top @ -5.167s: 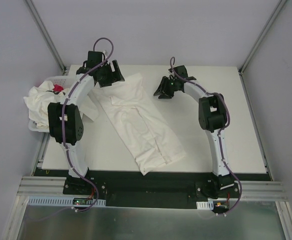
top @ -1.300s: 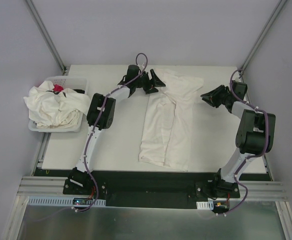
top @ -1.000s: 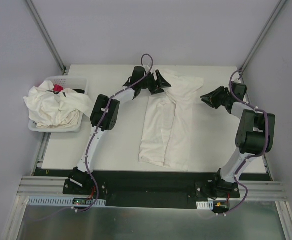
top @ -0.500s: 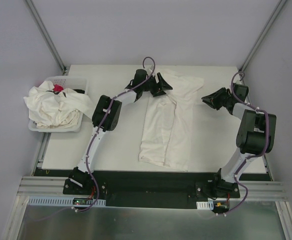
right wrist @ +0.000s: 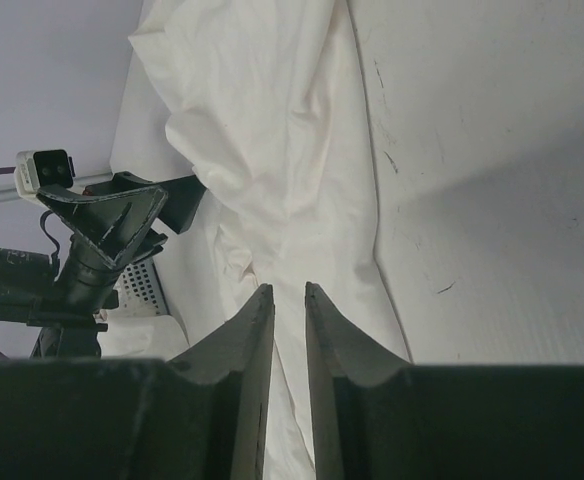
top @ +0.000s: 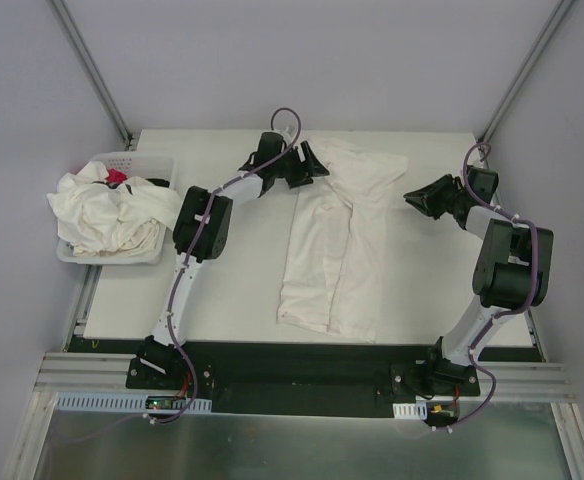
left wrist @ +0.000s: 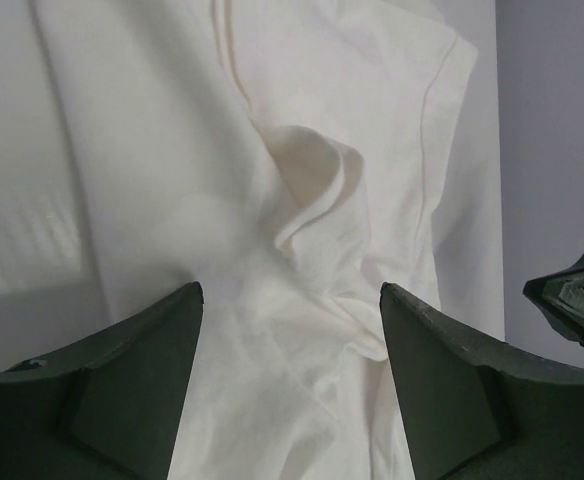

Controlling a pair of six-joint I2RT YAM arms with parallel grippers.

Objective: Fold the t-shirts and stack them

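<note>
1. While one off-white short-sleeved cotton t-shirt (top: pixel 337 240) lies lengthwise in the middle of the white table (top: pixel 452 290), its long sides are turned inward and its wider end points to the far edge.
2. At that far end, the black two-fingered left gripper (top: pixel 312 165) sits over the shirt's left border, reaching in from the left.
3. Seen from the left wrist, the left gripper (left wrist: pixel 292 300) has its fingers (left wrist: pixel 142 350) spread wide. A raised, rumpled fold of the t-shirt (left wrist: pixel 312 180) lies just ahead, between their tips, and nothing is pinched. Whether the fingers touch the cloth cannot be told.
4. Off to the shirt's right, the black right gripper (top: pixel 417 197) hangs above bare table, near the fabric's right edge but apart from it.
5. From the right wrist, the right gripper (right wrist: pixel 289 290) has its fingers (right wrist: pixel 252 340) drawn almost together. Only a thin slit is left and nothing is in it, and the t-shirt (right wrist: pixel 272 130) lies beyond the tips.
6. Further crumpled off-white shirts (top: pixel 102 215) are heaped in a white perforated plastic basket (top: pixel 147 160) at the table's left edge, well apart from both grippers. A small bit of red cloth (top: pixel 117 177) shows on top.
</note>
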